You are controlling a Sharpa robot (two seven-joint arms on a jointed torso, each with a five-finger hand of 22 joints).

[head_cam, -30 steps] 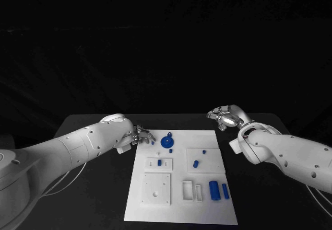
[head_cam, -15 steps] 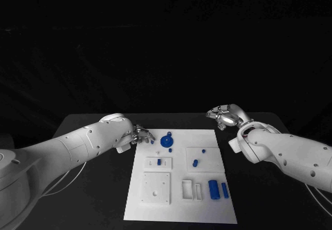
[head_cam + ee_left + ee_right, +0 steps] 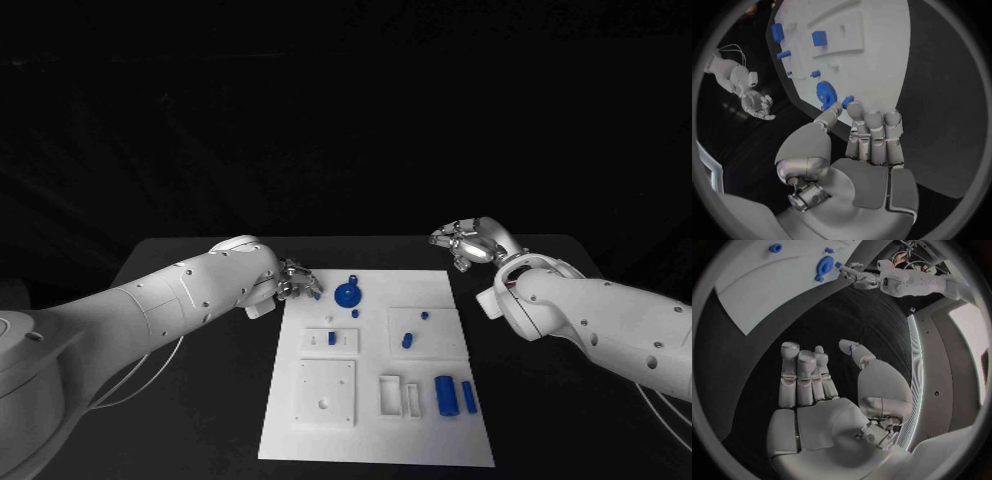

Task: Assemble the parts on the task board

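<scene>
- While the left hand [image 3: 299, 282] sits at the upper left edge of the task board [image 3: 378, 440], its fingers [image 3: 873, 125] are curled and close together, thumb tip beside a small blue part [image 3: 847, 101] at the board's rim; whether thumb and finger actually pinch it I cannot tell.
- Blue gear [image 3: 348, 295] lies just right of that hand, upper left area of the board in the head view.
- Other blue parts: two small pegs [image 3: 415, 330] mid-board, two cylinders lying flat toward lower right, one block [image 3: 332, 339] in the left fixture.
- Right hand [image 3: 466, 243] hovers off the board's upper right corner, fingers apart, palm bare, holding nothing.
- Judgement: step in hand looks like securing the small part beside the gear. Do it well by closing thumb against fingertip squarely on the part, lifting straight, keeping clear of the gear so it does not get nudged.
- Right hand best stays off the board meanwhile.
</scene>
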